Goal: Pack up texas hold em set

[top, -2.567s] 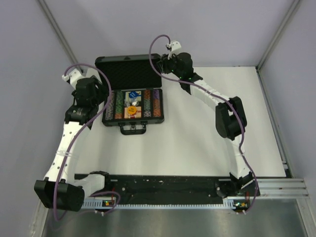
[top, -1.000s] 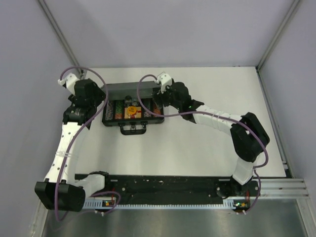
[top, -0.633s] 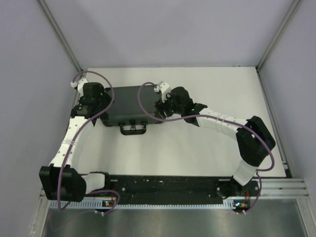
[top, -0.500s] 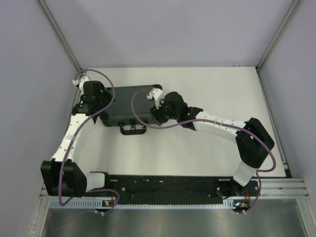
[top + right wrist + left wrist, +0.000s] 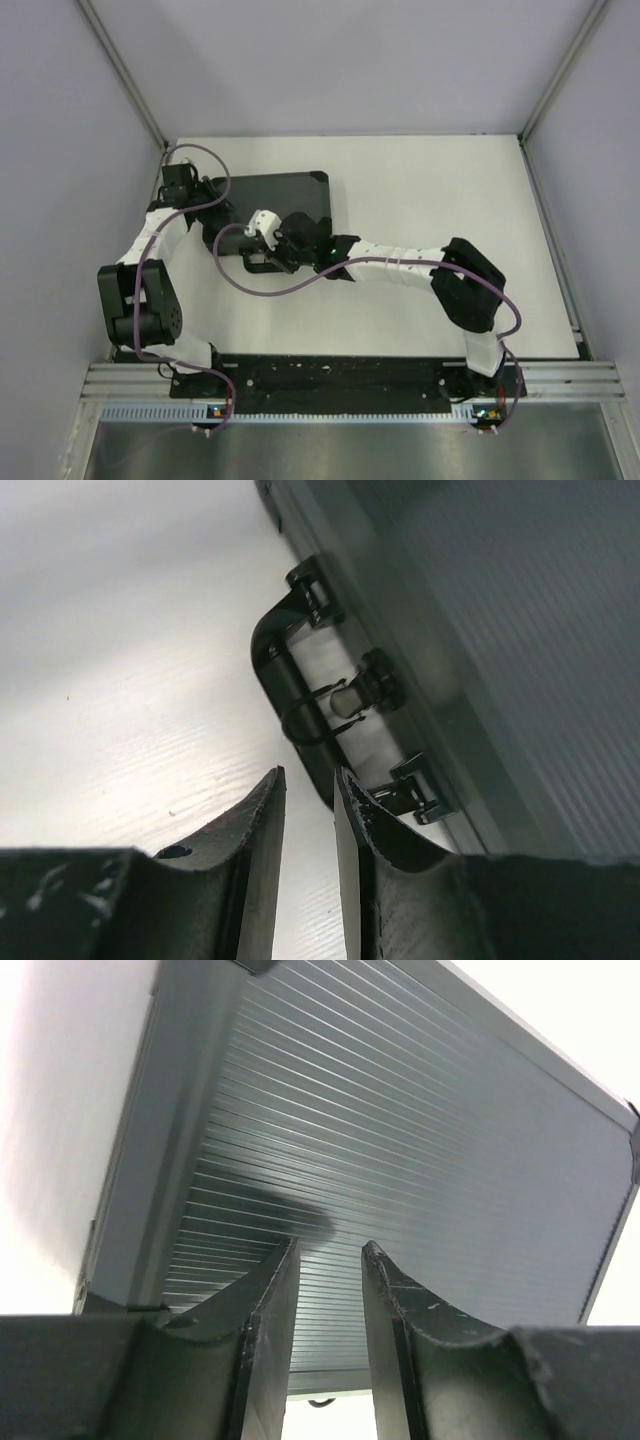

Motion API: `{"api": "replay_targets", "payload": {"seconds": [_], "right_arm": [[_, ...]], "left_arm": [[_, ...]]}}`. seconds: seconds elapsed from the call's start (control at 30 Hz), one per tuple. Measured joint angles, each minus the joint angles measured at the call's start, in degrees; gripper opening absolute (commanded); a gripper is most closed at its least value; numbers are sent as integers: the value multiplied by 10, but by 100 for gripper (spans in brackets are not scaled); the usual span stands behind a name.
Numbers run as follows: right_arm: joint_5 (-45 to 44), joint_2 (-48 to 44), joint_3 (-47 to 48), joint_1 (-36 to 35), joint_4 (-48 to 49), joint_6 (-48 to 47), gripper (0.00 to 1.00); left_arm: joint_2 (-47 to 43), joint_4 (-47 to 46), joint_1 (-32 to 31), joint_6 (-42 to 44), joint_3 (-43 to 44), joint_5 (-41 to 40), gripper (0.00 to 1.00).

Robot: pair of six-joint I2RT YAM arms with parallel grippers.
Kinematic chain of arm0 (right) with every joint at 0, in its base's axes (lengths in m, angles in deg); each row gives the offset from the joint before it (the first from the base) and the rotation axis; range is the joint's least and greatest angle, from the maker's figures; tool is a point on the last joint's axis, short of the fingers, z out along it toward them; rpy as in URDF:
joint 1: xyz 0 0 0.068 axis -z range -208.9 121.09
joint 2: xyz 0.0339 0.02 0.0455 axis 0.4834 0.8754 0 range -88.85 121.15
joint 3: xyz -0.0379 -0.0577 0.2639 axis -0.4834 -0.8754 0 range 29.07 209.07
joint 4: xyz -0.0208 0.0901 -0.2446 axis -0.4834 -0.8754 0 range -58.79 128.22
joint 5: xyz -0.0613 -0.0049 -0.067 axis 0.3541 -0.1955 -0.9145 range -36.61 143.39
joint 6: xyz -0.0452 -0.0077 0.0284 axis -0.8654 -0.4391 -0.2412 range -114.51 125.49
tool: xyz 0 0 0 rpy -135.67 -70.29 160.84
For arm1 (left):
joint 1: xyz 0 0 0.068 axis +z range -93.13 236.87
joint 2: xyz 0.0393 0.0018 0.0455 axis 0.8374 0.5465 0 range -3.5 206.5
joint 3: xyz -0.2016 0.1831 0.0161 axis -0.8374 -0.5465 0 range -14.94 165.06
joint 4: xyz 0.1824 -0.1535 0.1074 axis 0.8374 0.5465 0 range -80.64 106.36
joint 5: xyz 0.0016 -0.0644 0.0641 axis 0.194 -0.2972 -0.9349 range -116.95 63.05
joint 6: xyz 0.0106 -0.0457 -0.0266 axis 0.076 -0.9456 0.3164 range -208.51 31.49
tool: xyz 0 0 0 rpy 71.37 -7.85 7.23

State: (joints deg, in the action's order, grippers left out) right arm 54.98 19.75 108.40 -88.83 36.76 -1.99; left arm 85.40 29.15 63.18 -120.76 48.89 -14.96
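Top external: my closed black briefcase (image 5: 275, 195) lies far-left on the white table (image 5: 430, 190), lilac-grey walls (image 5: 350, 60) around; left gripper (image 5: 328, 1250) over its lid (image 5: 400, 1110), right gripper (image 5: 308, 775) by its handle (image 5: 290, 695), both narrow, empty.

The black rectangular briefcase (image 5: 270, 205) lies flat and closed near the far-left corner of the table (image 5: 430, 200), well away from its right edge. Its finely ribbed lid (image 5: 400, 1160) faces up. Its black handle (image 5: 285, 700) projects from the long side facing the near edge.
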Motion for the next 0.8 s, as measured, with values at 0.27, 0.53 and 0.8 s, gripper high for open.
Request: {"api": "replay_targets", "payload": {"seconds": [0.27, 0.53, 0.8], "right_arm": [[-54, 57, 22, -34, -14, -35, 33], [-90, 92, 30, -44, 3, -89, 39], [-101, 122, 37, -51, 23, -138, 46]], "left_arm": [[5, -28, 12, -13, -20, 38, 32], [-6, -46, 17, -54, -41, 30, 27], [-2, -41, 31, -69, -41, 37, 24]]}}
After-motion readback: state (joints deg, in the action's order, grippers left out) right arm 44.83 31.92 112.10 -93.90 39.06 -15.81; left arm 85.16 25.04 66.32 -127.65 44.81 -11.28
